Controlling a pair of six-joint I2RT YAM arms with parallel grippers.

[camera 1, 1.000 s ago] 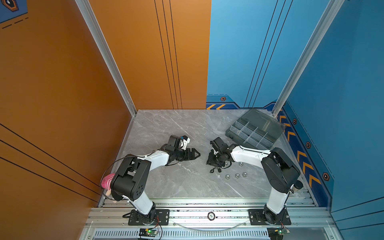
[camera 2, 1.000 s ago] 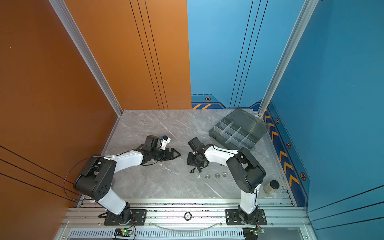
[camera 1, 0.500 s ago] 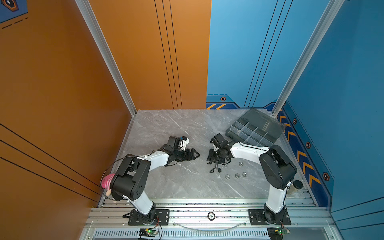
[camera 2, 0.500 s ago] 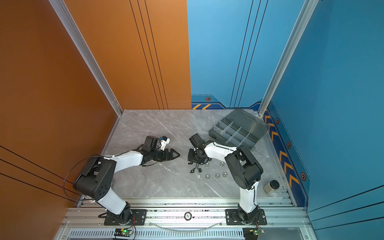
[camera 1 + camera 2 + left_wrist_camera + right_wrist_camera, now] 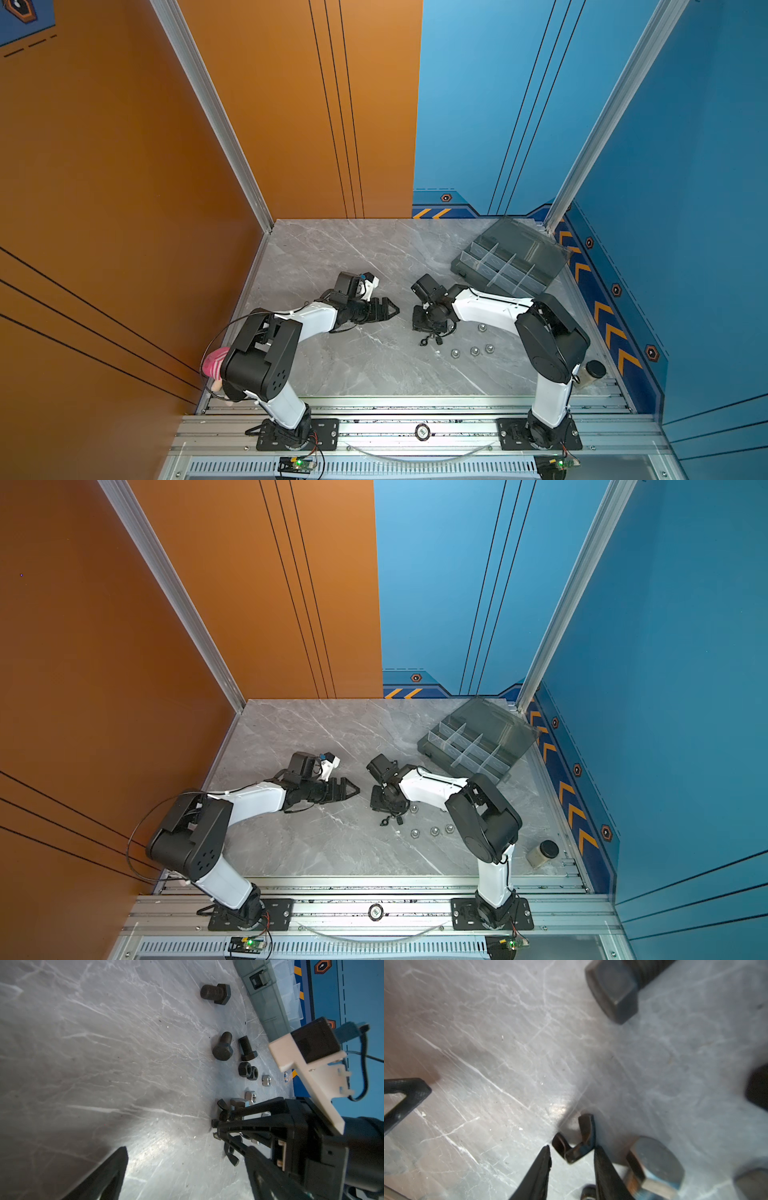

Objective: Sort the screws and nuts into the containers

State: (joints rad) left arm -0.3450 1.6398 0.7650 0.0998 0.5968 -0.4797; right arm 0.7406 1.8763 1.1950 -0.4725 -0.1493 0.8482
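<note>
My right gripper points down into the pile of screws and nuts. Its fingers straddle a black wing nut: one finger touches a wing and a thin gap shows at the other, so it stands open. A silver hex bolt lies beside it. In both top views this gripper covers the pile. My left gripper is open and empty, low over bare table to the left. Black bolts, black hex nuts and silver nuts lie loose. The organiser box stands open at the back right.
A small dark-capped jar stands at the front right edge. The box's tinted lid leans back toward the blue wall. A lone black bolt lies nearer the box. The two grippers are only about a hand's width apart.
My right wrist has shifted a little over the pile. The left arm has not moved.
</note>
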